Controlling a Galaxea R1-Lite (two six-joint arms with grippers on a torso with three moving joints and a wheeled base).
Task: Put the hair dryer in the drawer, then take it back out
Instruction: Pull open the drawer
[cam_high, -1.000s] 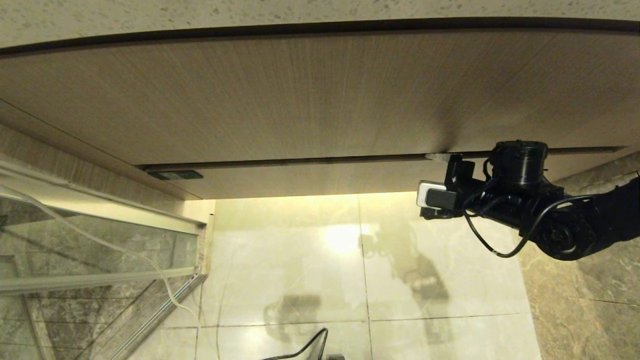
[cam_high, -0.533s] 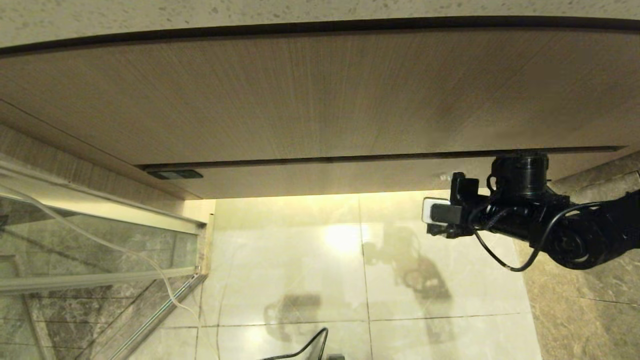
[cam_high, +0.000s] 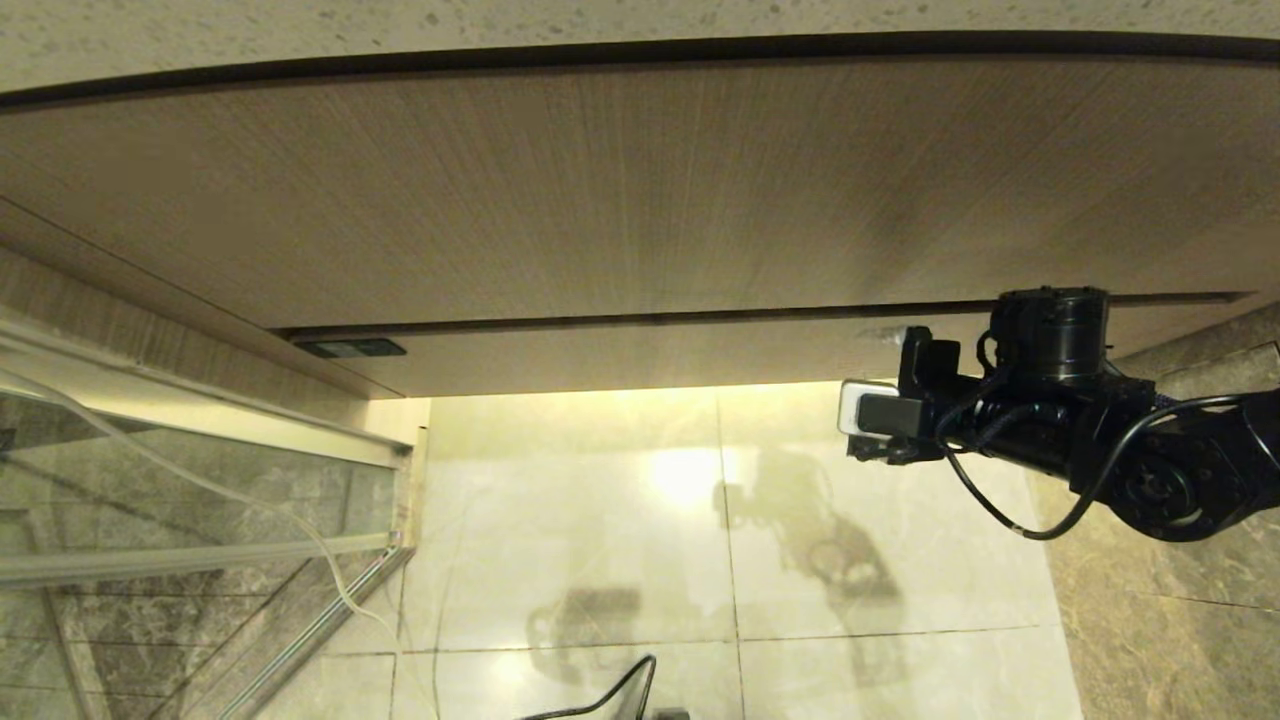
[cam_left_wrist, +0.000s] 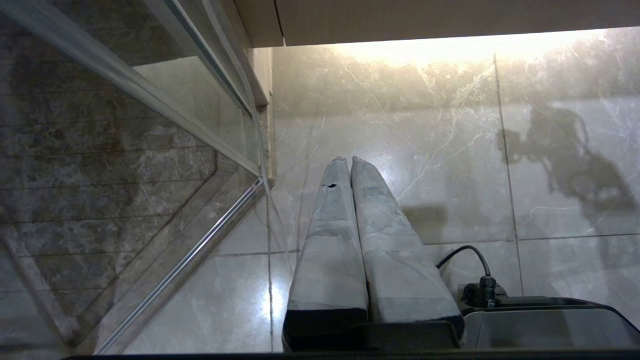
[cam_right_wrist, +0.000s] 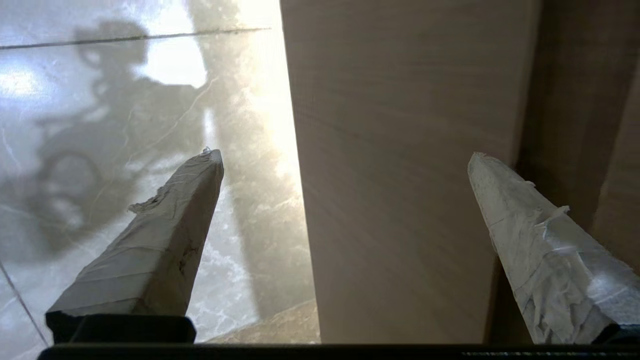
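The drawer (cam_high: 640, 355) is the narrow wood-grain strip under the taller panel (cam_high: 600, 190), and it sits flush and shut. My right gripper (cam_high: 903, 342) is at the drawer's right end, with a taped fingertip (cam_high: 882, 335) against the front. In the right wrist view the right gripper (cam_right_wrist: 344, 155) is open and straddles the drawer front (cam_right_wrist: 400, 175). One finger (cam_right_wrist: 165, 240) is over the floor and the other is by the dark gap (cam_right_wrist: 565, 100). My left gripper (cam_left_wrist: 350, 160) hangs low over the floor, shut on nothing. The hair dryer is out of view.
A glass shower partition (cam_high: 200, 480) with a metal rail stands at the left. Glossy marble floor tiles (cam_high: 600, 520) lie below the cabinet. A dark marble wall (cam_high: 1150, 620) rises at the right. A stone counter edge (cam_high: 640, 20) runs along the top.
My right gripper came down from the gap above the drawer front, then rose slightly and shifted a little left. The drawer stayed shut.
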